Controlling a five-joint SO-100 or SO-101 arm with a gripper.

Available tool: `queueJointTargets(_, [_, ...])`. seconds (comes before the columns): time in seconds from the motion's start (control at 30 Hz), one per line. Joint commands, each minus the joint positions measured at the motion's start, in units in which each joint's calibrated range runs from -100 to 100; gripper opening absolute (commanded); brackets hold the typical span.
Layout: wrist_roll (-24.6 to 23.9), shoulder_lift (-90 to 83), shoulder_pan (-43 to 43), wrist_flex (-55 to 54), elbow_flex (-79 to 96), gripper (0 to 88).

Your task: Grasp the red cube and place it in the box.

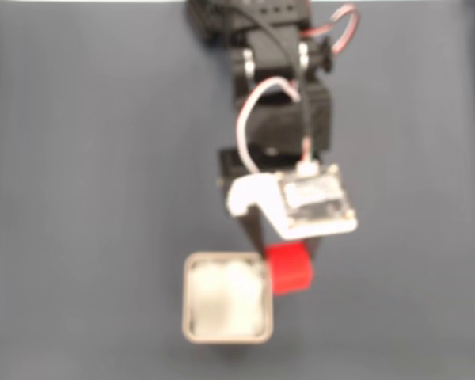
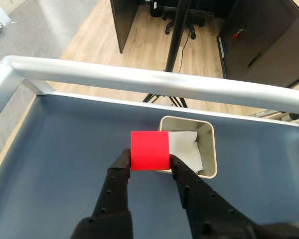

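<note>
the gripper [image 2: 149,160], clamped on the cube [image 2: 149,150], hangs at the box's [image 2: 208,149] left rim, so releasing here could drop it outside.

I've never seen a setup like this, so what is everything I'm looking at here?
red cube: one, bright red, held off the table between the fingers, by the box's edge.
box: one, pale silvery rim with white lining, on the blue-grey table ahead of the cube.
table: one, dark blue-grey top with a silver rail along its far edge.
office chair: one, black, on the wooden floor beyond the table.
gripper: one, black fingers, shut on the cube.
</note>
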Motion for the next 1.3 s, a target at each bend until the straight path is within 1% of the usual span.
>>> queueJointTargets(0.0, [-0.68,0.32,1.47,-0.14,-3.79,11.1])
queueJointTargets(0.6, [-0.39,6.39,6.44,-3.33,-6.26,11.0])
queueJointTargets(1.27, [0.0,9.86,8.22,-4.15,-9.54,11.1])
